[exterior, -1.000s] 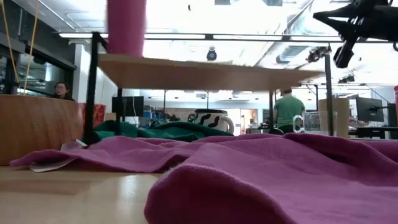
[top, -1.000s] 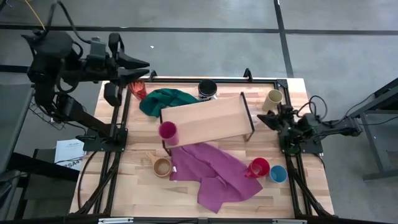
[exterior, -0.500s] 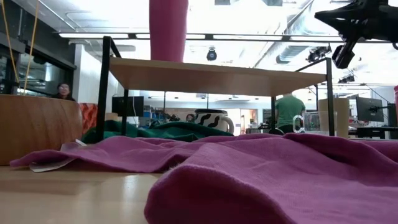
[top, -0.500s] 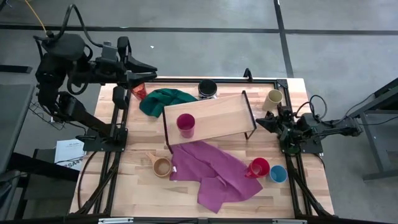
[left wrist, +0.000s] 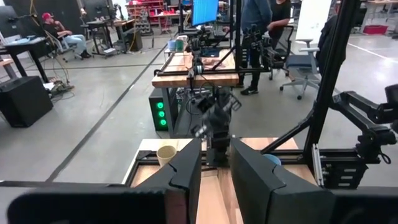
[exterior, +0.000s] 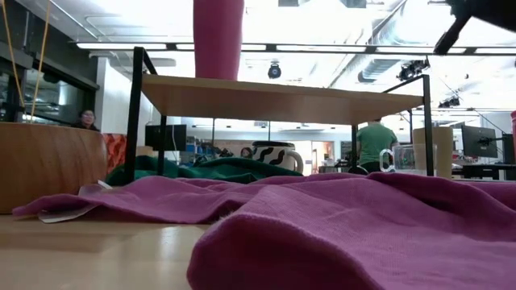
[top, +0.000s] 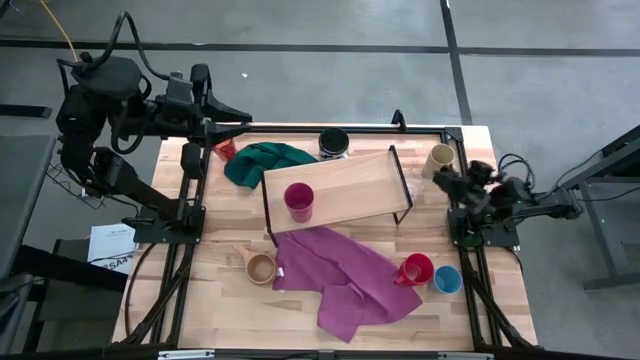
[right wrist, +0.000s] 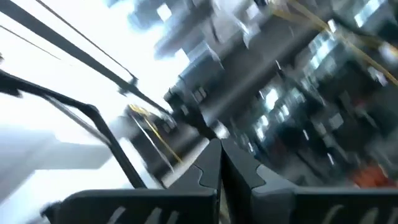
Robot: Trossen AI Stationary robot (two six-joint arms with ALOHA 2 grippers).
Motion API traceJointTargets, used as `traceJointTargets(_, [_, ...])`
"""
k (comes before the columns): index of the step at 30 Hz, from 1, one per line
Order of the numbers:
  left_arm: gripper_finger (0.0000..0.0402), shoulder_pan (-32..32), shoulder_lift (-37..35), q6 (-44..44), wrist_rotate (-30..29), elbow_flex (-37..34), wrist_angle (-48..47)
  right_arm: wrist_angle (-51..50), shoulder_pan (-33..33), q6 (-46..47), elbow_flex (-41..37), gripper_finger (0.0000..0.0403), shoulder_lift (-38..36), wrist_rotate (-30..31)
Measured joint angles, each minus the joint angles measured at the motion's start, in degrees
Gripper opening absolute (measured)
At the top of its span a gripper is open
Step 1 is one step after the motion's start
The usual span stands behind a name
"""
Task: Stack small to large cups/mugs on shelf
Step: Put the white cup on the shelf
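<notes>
Magenta cup (top: 298, 201) upright on shelf (top: 350, 180), toward its left end. Left gripper (top: 240, 120) parted and empty, raised beyond table's (top: 210, 300) far left corner, above translucent red cup (top: 225, 148). Right gripper (top: 441, 180) pinched shut on nothing, beside cream cup (top: 440, 158) at right edge. Striped mug (top: 333, 142) behind shelf by green cloth (top: 262, 160). Purple cloth (top: 345, 275), wooden cup (top: 260, 267), red mug (top: 416, 269), blue cup (top: 447, 279) in front.
</notes>
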Motion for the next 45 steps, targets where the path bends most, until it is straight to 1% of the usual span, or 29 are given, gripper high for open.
traceJointTargets(6, [0.0074, 0.0, 0.0, 0.3, 0.7, 0.0, -0.2, 13.1, 0.0, -7.5, 0.0, 0.0, 0.0, 1.0])
traceJointTargets(11, [0.0074, 0.0, 0.0, 0.9, 1.1, 0.0, -0.2, 24.0, 0.0, -11.1, 0.4, 0.0, 0.0, 1.4])
traceJointTargets(13, [0.0074, 0.0, 0.0, 1.5, 1.1, 0.0, -0.2, 25.4, 0.0, -13.5, 2.5, 0.0, 0.0, 1.2])
traceJointTargets(15, [0.0074, 0.0, 0.0, 2.1, 1.1, 0.0, -0.3, 22.9, 0.0, -17.2, 5.9, 0.0, 0.3, -1.0])
traceJointTargets(17, [0.0074, 0.0, 0.0, 2.7, 1.1, 0.0, -0.9, 17.0, 0.0, -21.6, 10.7, 0.0, 1.8, -4.2])
traceJointTargets(20, [0.0074, 0.0, 0.4, 3.6, 1.1, 0.0, -2.7, 3.3, 0.0, -26.8, 20.1, 0.0, 6.1, -6.4])
traceJointTargets(24, [0.0074, 0.0, 0.7, 5.6, 1.1, 0.0, -5.4, -18.9, 0.0, -30.4, 34.9, 0.0, 15.2, -5.1])
traceJointTargets(26, [0.0074, 0.0, 0.7, 7.6, 1.1, 0.0, -5.3, -28.0, 0.0, -31.6, 42.0, 0.0, 20.8, -4.2])
traceJointTargets(29, [0.0074, 0.0, 0.4, 11.4, 1.0, 0.0, -3.6, -37.1, 0.0, -33.4, 51.5, 0.0, 28.9, -2.2])
traceJointTargets(31, [0.0074, 0.0, -0.5, 13.3, 0.4, 0.0, -3.7, -41.4, 0.0, -34.5, 56.9, 0.0, 33.6, -1.8])
traceJointTargets(33, [0.0074, 0.0, -1.7, 14.9, 0.0, 0.0, -3.7, -48.4, 0.0, -35.2, 62.5, 0.0, 37.6, -1.7])
traceJointTargets(36, [0.0074, 0.0, -4.3, 16.7, -0.3, 0.0, -3.7, -61.3, 0.0, -32.3, 70.4, 0.0, 41.9, 1.6])
traceJointTargets(39, [0.0074, 0.0, -7.3, 17.2, -1.1, 0.0, -4.9, -71.3, 0.0, -28.0, 76.3, 0.0, 45.2, 5.3])
traceJointTargets(42, [0.0074, 0.0, -9.9, 17.2, -3.1, -0.5, -8.0, -78.1, 0.0, -25.2, 80.5, 0.0, 48.3, 9.2])
traceJointTargets(45, [0.0074, 0.0, -12.6, 16.0, -3.6, -3.1, -10.9, -83.6, 0.0, -22.7, 83.2, 0.0, 51.2, 13.4])
